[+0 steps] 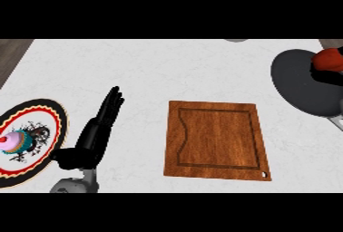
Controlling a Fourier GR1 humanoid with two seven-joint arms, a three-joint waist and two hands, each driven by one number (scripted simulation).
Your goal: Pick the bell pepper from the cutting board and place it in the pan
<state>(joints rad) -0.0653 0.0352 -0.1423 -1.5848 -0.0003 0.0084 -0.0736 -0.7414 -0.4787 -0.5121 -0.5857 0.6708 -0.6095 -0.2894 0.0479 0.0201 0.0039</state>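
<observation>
- At the counter's far right, we see the red bell pepper over the dark pan, with black fingers of the right hand curled just beneath it and touching it.
- We see the wooden cutting board bare at centre.
- Our left hand rests with fingers straight, left of the board.
- Beside it, a patterned plate carries a pink cupcake.

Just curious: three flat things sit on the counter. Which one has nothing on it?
The wooden cutting board; the plate holds a cupcake, the pan a red pepper.
</observation>
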